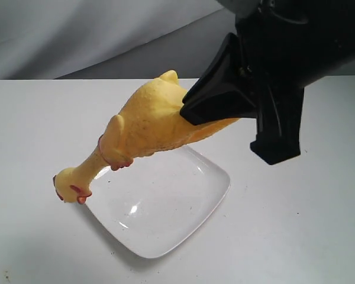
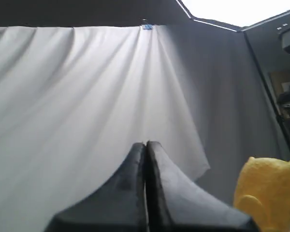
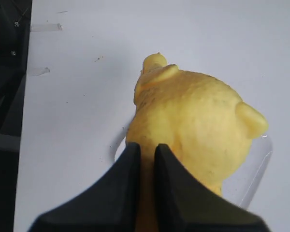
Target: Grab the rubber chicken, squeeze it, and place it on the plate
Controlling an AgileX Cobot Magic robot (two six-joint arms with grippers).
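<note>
1. The right gripper (image 1: 188, 110) holds the rubber chicken (image 1: 154, 115) by its rear end, reaching in from the right of the exterior view.
2. In the right wrist view its two black fingers stand narrow, with only a thin strip of yellow rubber pinched between them and the round body bulging out beyond the tips.
3. The chicken is off the bench (image 1: 35, 130), lying at a slant: its fat body is high at the gripper end, and its thin neck slopes down to the left.
4. The body hangs over the plate (image 1: 165, 219), apart from its surface. The plate lies flat on the bench, one corner pointing toward the exterior camera.
5. The red collar band (image 1: 100, 147) sits where the body narrows into the neck, above the plate's left edge.
6. The head (image 1: 68, 180) is the lowest part and hangs just past the plate's left corner. I cannot tell whether it touches the bench.
7. The left gripper (image 2: 146, 143) has its fingers pressed together with nothing between them.
8. The left gripper points at a pale draped curtain (image 2: 63, 96), and a lump of the yellow chicken shows beside it in the left wrist view.
</note>
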